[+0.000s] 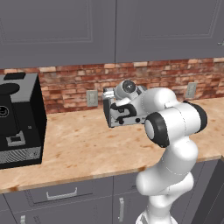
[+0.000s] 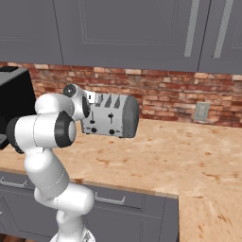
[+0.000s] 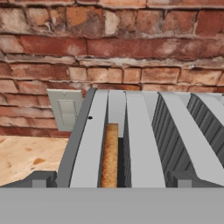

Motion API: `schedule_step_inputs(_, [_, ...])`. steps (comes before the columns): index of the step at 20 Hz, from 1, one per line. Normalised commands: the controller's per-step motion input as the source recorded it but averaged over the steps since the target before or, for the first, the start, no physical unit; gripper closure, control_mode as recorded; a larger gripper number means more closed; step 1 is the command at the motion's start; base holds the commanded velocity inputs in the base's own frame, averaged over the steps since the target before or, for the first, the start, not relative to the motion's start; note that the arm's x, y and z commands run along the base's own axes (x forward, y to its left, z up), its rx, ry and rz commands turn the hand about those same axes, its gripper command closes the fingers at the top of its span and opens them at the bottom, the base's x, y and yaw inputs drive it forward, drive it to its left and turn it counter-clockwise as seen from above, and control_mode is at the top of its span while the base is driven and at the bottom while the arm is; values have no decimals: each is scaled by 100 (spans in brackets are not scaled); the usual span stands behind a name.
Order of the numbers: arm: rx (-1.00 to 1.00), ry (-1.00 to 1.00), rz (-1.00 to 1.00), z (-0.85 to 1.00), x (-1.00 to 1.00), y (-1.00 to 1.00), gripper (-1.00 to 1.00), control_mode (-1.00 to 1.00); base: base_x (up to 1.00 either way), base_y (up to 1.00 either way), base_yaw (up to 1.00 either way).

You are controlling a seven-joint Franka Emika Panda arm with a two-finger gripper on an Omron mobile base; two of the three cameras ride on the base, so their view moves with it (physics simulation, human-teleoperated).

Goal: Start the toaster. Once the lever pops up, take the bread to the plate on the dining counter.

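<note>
Toaster [image 2: 111, 116]: centre-left of the right base frame, on the counter [image 2: 189, 156], close to the brick wall [image 2: 179, 92]; front with two black levers and two black knobs turned toward the camera. In the left base frame, just above centre, partly behind the arm [image 1: 175, 122]. In the hand frame [image 3: 140, 140], across the lower half, slots running up the picture.

Bread [image 3: 110, 155]: upright in the leftmost slot in the hand frame, tan top edge just below the slot's rim.

Claw [image 3: 109, 186]: spread wide, holding nothing; finger tips as grey stubs at bottom left and bottom right of the hand frame, either side of the bread's slot, above the toaster's near end.

Arm: bent at the elbow, hand over the toaster's top, at centre of the left base frame.

Coffee machine [image 1: 17, 120]: big black box at the left edge of the left base frame, well apart from the toaster.

Outlet [image 3: 65, 109]: grey plate on the brick wall, left of the toaster in the hand frame.

Cabinets [image 1: 109, 30]: grey doors across the top of both base frames.
</note>
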Motion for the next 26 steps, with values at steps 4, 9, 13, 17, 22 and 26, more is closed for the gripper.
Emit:
schedule_step_inputs(4, [0,0,0,0,0,0,-100,-100,0,0,0])
schedule_step_inputs(9, [0,0,0,0,0,0,-100,-100,0,0,0])
schedule_step_inputs(13, [0,0,0,0,0,0,-100,-100,0,0,0])
schedule_step_inputs(17, [0,0,0,0,0,0,-100,-100,0,0,0])
schedule_step_inputs(22, [0,0,0,0,0,0,-100,-100,0,0,0])
schedule_step_inputs(26, [0,0,0,0,0,0,-100,-100,0,0,0])
